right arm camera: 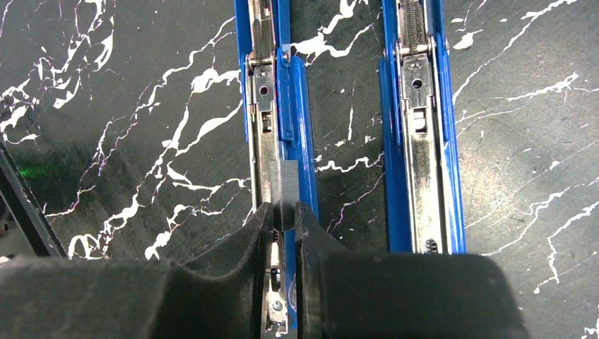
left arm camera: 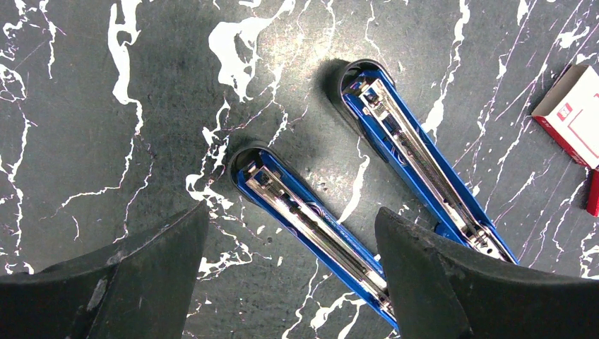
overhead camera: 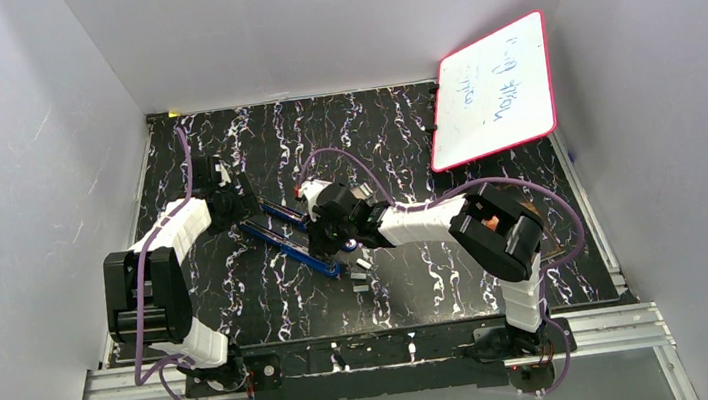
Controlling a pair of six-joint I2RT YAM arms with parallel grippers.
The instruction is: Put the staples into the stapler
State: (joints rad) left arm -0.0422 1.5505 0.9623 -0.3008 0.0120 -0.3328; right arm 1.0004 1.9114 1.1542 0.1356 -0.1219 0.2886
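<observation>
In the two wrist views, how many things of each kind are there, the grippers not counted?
Blue staplers: 2, both open
Staple strip: 1, between the fingers of the right gripper
Red-and-white box: 1
Total: 4

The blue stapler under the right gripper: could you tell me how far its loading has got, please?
Done: the blue stapler lies open, its metal channel exposed. In hand: the right gripper pinches a short grey ribbed strip of staples over that channel. Still to do: seat the strip, let go and close the stapler.
</observation>
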